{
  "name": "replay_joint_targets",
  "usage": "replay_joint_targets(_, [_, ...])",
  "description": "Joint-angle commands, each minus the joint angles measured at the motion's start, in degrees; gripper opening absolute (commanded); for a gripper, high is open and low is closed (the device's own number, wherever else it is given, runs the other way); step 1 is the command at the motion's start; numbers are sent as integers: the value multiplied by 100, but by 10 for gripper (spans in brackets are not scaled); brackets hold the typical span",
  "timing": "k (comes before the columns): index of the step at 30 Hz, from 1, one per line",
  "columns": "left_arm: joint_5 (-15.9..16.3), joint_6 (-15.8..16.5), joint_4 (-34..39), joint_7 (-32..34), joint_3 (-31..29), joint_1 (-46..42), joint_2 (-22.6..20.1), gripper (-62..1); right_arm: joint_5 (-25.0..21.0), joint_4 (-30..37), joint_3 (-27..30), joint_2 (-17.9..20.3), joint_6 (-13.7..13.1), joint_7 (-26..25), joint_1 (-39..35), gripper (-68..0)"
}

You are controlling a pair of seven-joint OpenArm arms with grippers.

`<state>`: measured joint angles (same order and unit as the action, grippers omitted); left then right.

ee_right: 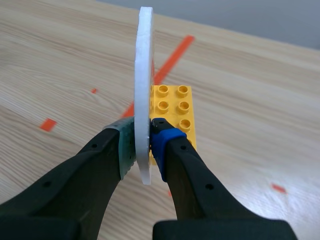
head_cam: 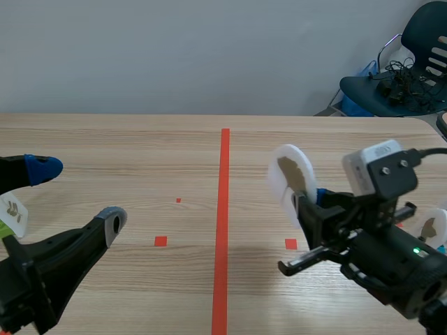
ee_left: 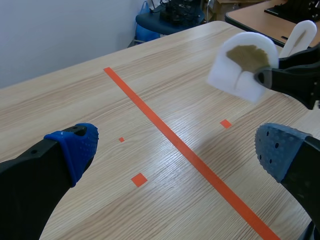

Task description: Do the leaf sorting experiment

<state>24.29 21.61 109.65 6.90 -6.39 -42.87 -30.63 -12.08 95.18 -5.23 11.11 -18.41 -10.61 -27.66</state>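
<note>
Left claw (head_cam: 77,194): spread wide and empty, high over the near left corner of the bench (head_cam: 140,146); judged idle, kept clear of the work.
Right claw (ee_right: 144,145): pinching the lower rim of a white disc (head_cam: 288,171), one pad on each face; it sits over the near right part of the bench, right of the tape line (head_cam: 223,223).
White disc: held upright and apparently clear of the bench top; a brown leaf (ee_left: 247,52) sits on the face turned toward the left claw, probably so it can be read before sorting.
Yellow brick (ee_right: 175,110): just behind the disc on the blue pad's side; whether it is joined on as a foot cannot be told.
Second disc (head_cam: 429,227): by the bench's right edge, beyond the right arm; it carries a brown patch too, and is likely another sample.
White card (head_cam: 14,213): at the left edge, cut off by it, with a green strip below.
Tape line: runs from near edge to far edge down the middle; likely the divider between sorting sides.
Chair (head_cam: 405,77): past the far right corner, off the bench; cables heaped on its seat.
</note>
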Motion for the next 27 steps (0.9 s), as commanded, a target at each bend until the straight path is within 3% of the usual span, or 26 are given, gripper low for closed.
replay_joint_targets(1, [46, 15, 55, 61, -37, 20, 13, 14, -155, -101, 229, 13, 2, -81, -11, -627])
replay_joint_targets(7, [46, 15, 55, 61, -37, 22, 13, 14, -522, -240, 1248, 11, 4, 243, -146, -627])
replay_joint_targets(11, [46, 15, 55, 61, -37, 22, 13, 14, -658, -855, 1585, 13, 4, 271, 201, -627])
replay_joint_targets(19, [46, 15, 55, 61, -37, 22, 13, 14, -658, -2199, 1770, 15, -4, 181, 984, -627])
replay_joint_targets(25, [46, 15, 55, 59, -37, 22, 13, 14, -645, -2411, 1937, 15, 2, 0, 1036, -622])
replay_joint_targets(27, [46, 15, 55, 61, -37, 22, 13, 14, -634, -2411, 2024, 15, 2, 22, 1036, -588])
